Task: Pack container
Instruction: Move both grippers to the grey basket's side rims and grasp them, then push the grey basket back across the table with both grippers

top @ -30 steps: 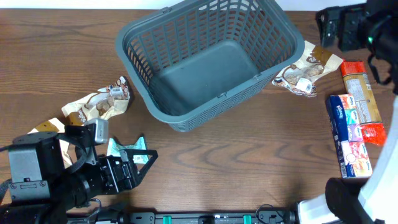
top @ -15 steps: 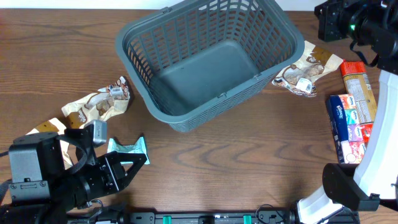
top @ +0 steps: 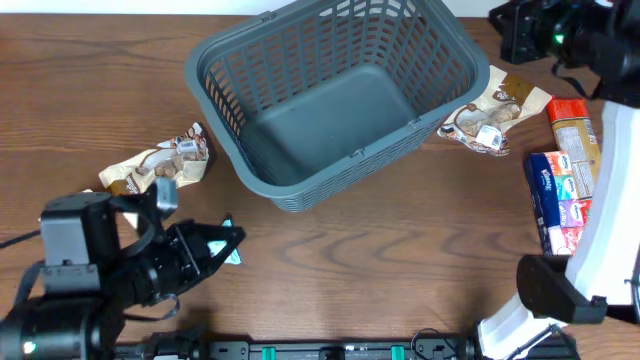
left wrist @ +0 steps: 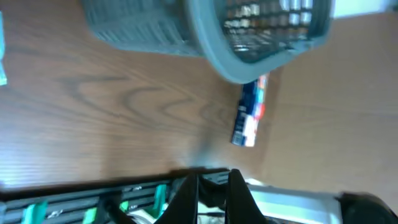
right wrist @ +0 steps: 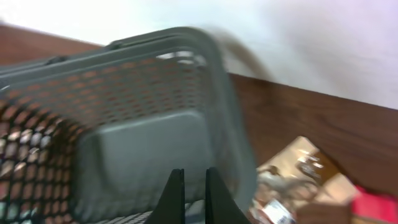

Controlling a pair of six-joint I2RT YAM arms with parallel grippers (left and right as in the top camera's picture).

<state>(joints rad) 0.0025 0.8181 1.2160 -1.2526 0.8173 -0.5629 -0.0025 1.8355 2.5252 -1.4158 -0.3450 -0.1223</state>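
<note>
The container [top: 330, 105], a dark grey-blue lattice basket, stands tilted at the table's back middle with nothing in it. It also fills the left of the right wrist view [right wrist: 143, 149] and the top of the left wrist view [left wrist: 211, 37]. My left gripper [top: 228, 240] is at the front left, shut and holding nothing [left wrist: 212, 186]. A teal pack [top: 233, 256] peeks out beside it. My right gripper [top: 500, 28] hovers at the back right, just off the container's right rim. It is shut and holds nothing [right wrist: 194, 186].
A brown snack pack [top: 160, 165] lies left of the container. Another brown pack [top: 492, 112] lies against its right side. An orange-red pack [top: 572, 135] and a blue pack [top: 556, 200] lie along the right edge. A black rail runs along the table's front.
Both grippers have gone from open to shut. The left arm has shifted back and turned over the teal pack. The right arm has moved left toward the container's rim.
</note>
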